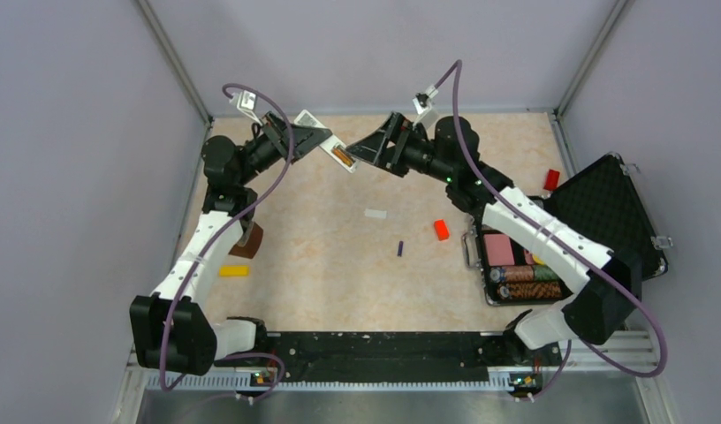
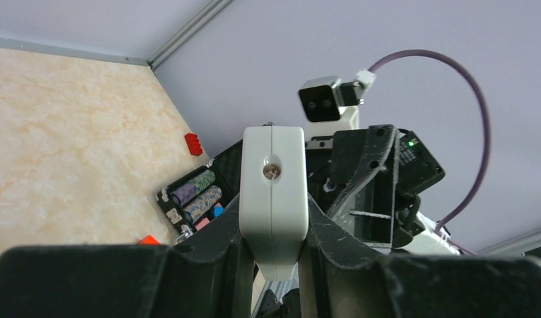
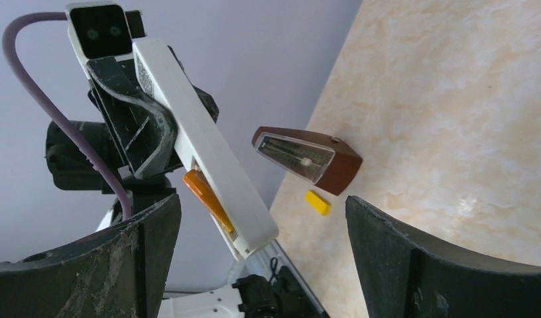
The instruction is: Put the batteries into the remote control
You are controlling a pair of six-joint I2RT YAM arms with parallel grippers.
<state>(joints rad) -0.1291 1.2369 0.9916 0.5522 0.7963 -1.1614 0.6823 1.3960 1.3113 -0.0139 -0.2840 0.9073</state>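
Note:
My left gripper (image 1: 314,134) (image 2: 273,246) is raised over the far side of the table and shut on the white remote control (image 1: 332,144) (image 2: 273,192) (image 3: 203,147), gripping its long sides. The remote's free end points at my right gripper. An orange-brown battery (image 1: 342,157) (image 3: 205,194) sits in the open slot at that end, one tip sticking out. My right gripper (image 1: 356,152) (image 3: 261,255) is open just off that end, holding nothing. A dark purple battery (image 1: 400,249) lies on the table near the middle.
On the table lie a small white plate (image 1: 375,213), a red block (image 1: 441,230), a yellow bar (image 1: 233,270) (image 3: 317,202) and a brown wedge-shaped box (image 1: 246,243) (image 3: 307,159). An open black case (image 1: 604,208) holding chip rolls stands right, with another red block (image 1: 551,179) behind it.

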